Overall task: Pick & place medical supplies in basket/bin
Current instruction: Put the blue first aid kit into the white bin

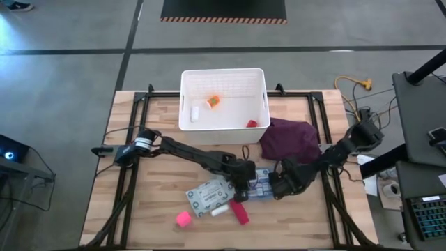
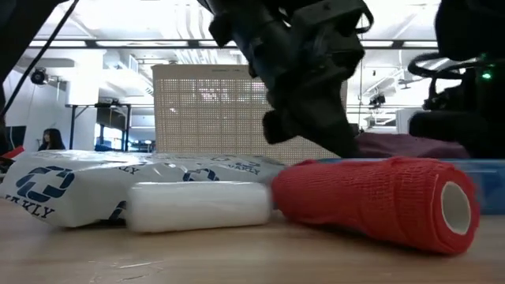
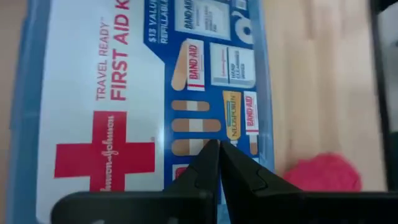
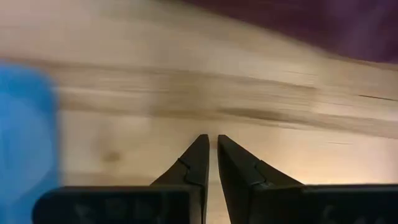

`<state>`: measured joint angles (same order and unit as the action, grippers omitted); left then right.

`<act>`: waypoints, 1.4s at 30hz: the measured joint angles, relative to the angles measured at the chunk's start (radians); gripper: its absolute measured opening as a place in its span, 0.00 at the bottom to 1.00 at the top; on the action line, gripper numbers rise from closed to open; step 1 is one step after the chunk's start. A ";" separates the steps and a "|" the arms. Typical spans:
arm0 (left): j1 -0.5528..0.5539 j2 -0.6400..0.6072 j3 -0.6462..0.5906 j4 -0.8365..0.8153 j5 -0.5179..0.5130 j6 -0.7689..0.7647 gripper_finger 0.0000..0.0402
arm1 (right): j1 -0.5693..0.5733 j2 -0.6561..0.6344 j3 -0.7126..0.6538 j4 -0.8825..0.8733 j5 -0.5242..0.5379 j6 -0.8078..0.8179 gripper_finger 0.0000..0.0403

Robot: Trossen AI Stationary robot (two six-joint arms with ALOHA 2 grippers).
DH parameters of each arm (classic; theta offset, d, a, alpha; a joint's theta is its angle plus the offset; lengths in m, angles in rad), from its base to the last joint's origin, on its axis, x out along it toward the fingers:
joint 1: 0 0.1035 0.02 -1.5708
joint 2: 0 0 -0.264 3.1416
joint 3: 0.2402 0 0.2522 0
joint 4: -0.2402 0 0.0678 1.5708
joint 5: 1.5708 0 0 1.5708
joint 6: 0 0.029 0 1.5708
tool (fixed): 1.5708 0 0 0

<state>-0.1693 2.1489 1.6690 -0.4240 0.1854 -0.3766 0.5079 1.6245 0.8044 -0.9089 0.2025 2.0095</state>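
The blue first-aid box [image 1: 259, 184] with a red cross lies flat on the table between my two grippers. My left gripper [image 3: 219, 144] is shut and points down at its printed lid [image 3: 124, 93]. My right gripper [image 4: 211, 137], also shut, hovers over bare wood just right of the box [image 4: 25, 124]. Near the front edge lie the grey-green packet [image 1: 209, 197], a white roll [image 1: 220, 210], a red roll [image 1: 240, 213] and a pink cube [image 1: 183, 219]. The white bin [image 1: 223, 75] stands at the far edge. My left gripper comes at the first-aid box from above, its shut fingertips [image 3: 211, 152] over the lid's printed bandage pictures [image 3: 196, 127] near one long edge. I cannot tell whether they touch the lid. The box lies flat on the table.
The bin holds an orange item [image 1: 213, 102], a white piece [image 1: 195, 113] and a red item [image 1: 251, 123]. A maroon cloth [image 1: 291, 139] is heaped right of the bin, just behind my right arm. In the low view the red roll [image 2: 371, 201] and white roll [image 2: 201, 207] lie nearest.
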 joint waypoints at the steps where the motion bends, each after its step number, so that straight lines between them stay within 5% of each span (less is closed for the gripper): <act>1: 0.000 -0.012 -0.001 -0.010 -0.020 0.005 0.00 | -0.001 -0.010 -0.005 0.007 0.006 0.000 0.07; 9: -0.002 -0.130 -0.038 -0.135 -0.144 -0.022 0.00 | -0.005 -0.005 -0.020 0.090 0.036 -0.004 0.07; 20: 0.007 -0.128 -0.249 -0.035 -0.061 -0.077 0.00 | -0.005 0.024 0.007 0.128 0.063 -0.046 0.07; 34: 0.050 -0.125 -0.209 -0.020 -0.005 -0.050 0.00 | -0.072 0.030 0.007 0.307 0.102 -0.167 0.07; 42: 0.067 -0.126 -0.242 -0.044 0.039 -0.037 0.00 | -0.078 -0.020 0.087 0.253 0.206 -0.312 0.07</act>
<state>-0.1024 2.0232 1.4268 -0.4677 0.2246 -0.4137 0.4296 1.6044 0.8913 -0.6560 0.4087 1.6978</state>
